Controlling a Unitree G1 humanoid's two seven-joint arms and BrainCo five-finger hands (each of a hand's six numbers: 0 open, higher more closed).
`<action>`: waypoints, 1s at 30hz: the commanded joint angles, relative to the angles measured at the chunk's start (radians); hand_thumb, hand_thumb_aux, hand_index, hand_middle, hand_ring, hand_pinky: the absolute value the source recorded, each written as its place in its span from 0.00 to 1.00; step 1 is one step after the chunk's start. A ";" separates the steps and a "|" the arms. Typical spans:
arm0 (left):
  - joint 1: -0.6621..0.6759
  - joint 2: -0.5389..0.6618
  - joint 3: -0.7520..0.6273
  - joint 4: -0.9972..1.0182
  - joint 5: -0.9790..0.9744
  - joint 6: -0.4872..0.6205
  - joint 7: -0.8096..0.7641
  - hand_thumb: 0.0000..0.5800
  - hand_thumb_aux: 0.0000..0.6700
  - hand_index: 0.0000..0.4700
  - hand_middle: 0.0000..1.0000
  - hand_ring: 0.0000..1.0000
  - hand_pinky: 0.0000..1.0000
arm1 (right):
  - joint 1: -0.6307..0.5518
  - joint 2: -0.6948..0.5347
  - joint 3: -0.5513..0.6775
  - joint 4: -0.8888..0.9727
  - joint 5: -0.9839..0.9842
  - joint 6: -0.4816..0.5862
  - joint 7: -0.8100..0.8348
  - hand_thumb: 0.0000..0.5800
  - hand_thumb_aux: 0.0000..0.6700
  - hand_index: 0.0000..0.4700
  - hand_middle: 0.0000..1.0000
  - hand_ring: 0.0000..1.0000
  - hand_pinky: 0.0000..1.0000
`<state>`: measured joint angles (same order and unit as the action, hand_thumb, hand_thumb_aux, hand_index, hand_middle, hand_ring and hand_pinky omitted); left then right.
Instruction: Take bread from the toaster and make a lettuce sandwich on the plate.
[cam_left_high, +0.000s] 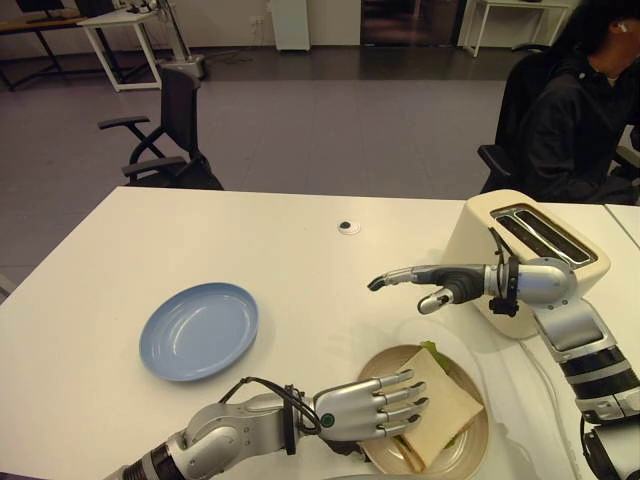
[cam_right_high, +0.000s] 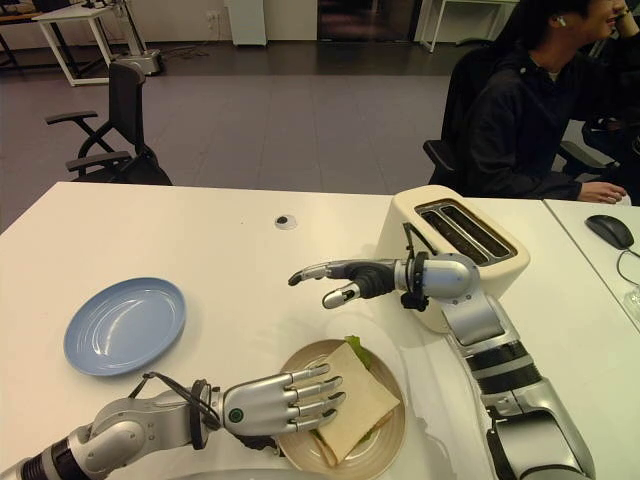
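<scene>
Two plates sit on a white table (cam_left_high: 300, 240). A blue plate (cam_left_high: 198, 330) at centre left holds nothing. A tan plate (cam_right_high: 308, 360) at lower centre carries the sandwich (cam_left_high: 445, 405): a pale slice of bread on top, with green lettuce (cam_left_high: 432, 348) showing at its upper corner. The slice is roughly square and turned cornerwise, one corner towards the top of the frame, so it has no clear long axis.

A cream toaster (cam_left_high: 480, 240) stands at centre right, and its two slots look empty.

The left hand (cam_left_high: 365, 408) enters from the lower left. Its fingers are stretched out flat and point right, holding nothing. The fingertips overlap the left edge of the bread, but whether they touch it or hover above it cannot be told.

The right hand (cam_left_high: 430, 280) hangs in the air just left of the toaster, above the tan plate in the frame. Its fingers are extended to the left and it holds nothing.

The sandwich lies directly right of the left hand's fingertips, so the left hand is much the nearer one. The stack looks already assembled, on the tan plate.
</scene>
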<state>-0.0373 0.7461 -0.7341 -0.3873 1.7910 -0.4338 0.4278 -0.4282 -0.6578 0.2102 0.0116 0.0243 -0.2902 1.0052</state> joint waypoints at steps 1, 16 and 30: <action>0.033 0.061 0.068 -0.007 -0.144 -0.016 -0.018 0.00 0.00 0.00 0.00 0.00 0.00 | 0.085 -0.062 -0.101 -0.073 0.049 -0.028 -0.020 0.00 0.00 0.00 0.00 0.00 0.00; 0.178 0.216 0.377 0.054 -1.139 -0.259 -0.133 0.79 0.55 0.55 0.00 0.00 0.00 | 0.597 -0.319 -0.491 -0.189 0.139 -0.251 0.064 1.00 1.00 1.00 1.00 1.00 1.00; 0.401 0.416 0.214 -0.004 -1.541 -0.133 -0.938 1.00 1.00 1.00 1.00 1.00 1.00 | 1.026 -0.429 -0.412 -0.274 0.019 -0.320 0.327 1.00 1.00 1.00 1.00 1.00 1.00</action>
<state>0.3731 1.1965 -0.4702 -0.4012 0.1873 -0.6465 -0.4098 0.6404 -1.0732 -0.2873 -0.2509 0.0890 -0.6118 1.3288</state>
